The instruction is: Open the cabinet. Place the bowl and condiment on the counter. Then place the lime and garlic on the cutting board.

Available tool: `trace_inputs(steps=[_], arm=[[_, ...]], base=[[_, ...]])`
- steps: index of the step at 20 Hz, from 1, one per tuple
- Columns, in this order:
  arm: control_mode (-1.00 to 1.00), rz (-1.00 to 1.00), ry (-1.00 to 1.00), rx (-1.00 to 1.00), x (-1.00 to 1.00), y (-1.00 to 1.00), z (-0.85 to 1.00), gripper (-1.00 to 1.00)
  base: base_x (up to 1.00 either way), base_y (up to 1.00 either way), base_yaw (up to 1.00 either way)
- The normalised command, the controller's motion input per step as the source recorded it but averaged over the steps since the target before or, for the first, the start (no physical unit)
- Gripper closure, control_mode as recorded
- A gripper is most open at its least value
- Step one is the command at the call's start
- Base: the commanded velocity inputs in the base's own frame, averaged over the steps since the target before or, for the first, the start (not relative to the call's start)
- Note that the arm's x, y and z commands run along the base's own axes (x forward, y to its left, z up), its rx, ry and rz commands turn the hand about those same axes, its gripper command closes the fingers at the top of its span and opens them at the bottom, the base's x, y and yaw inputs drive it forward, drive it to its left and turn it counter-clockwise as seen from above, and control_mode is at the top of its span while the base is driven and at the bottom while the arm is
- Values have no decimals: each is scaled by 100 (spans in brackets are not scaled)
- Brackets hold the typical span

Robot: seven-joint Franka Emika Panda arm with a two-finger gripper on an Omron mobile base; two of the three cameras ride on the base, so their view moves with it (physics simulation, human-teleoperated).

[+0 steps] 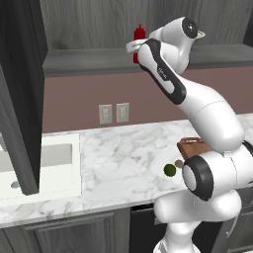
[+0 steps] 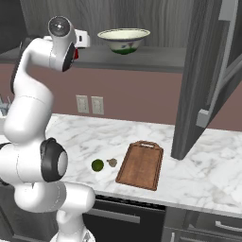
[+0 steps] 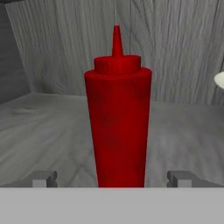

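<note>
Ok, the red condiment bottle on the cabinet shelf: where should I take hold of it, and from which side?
Probably grip the condiment bottle around its straight mid-body, coming in level from the open cabinet front. It stands upright on the shelf; its sides are wide and parallel, while the nozzle tapers too thin. The open end effector already straddles it, fingertips either side.

Red condiment (image 3: pixel 118 122); dark-rimmed cream bowl (image 2: pixel 123 40); grey-veined white counter (image 2: pixel 203 175)

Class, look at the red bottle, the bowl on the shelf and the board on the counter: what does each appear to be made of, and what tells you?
The condiment looks like matte red plastic: even colour, moulded nozzle. The bowl seems glazed ceramic: cream surface, thin dark rim line. The cutting board appears wooden: reddish-brown with faint grain. All are rendered, so these are best guesses.
</note>
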Motion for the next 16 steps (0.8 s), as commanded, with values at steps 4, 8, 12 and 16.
trace_inputs(steps=[4,8,12,16], arm=[[-100,0,0,-2,16,2,-4,-100],[-100,0,0,-2,12,0,-2,-100],[-100,0,0,-2,6,0,0,-100],[-100,0,0,-2,3,0,0,-100]], base=[[0,0,0],[0,0,0],[0,0,0],[0,0,0]])
